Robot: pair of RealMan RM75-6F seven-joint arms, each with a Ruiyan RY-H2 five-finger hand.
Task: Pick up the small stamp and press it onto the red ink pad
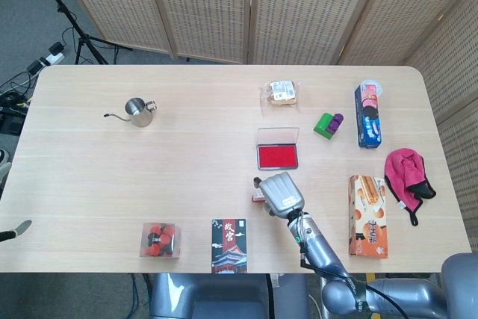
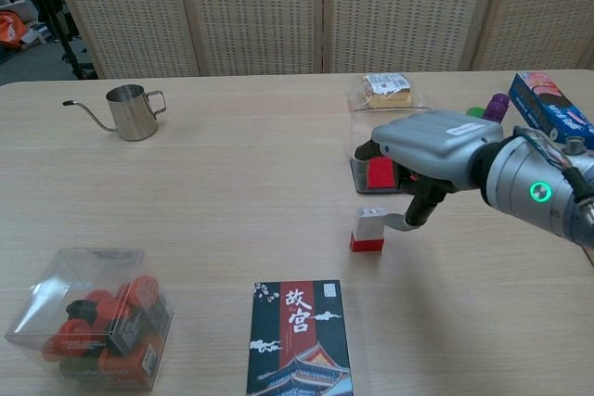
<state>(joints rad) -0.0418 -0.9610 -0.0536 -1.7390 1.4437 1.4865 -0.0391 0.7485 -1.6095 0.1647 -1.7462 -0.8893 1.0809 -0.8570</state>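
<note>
Pale wooden table [image 1: 149, 169] before woven rattan screens [image 1: 202, 5].

A staged lab: woven screens [image 1: 202, 5], tripod [image 1: 63, 16], floor cables [image 1: 15, 84].

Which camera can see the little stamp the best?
The chest view. There the small stamp stands upright in plain sight, white on top with a red base, just left of the right hand. In the head view only a sliver of it peeks out beside that hand.
</note>
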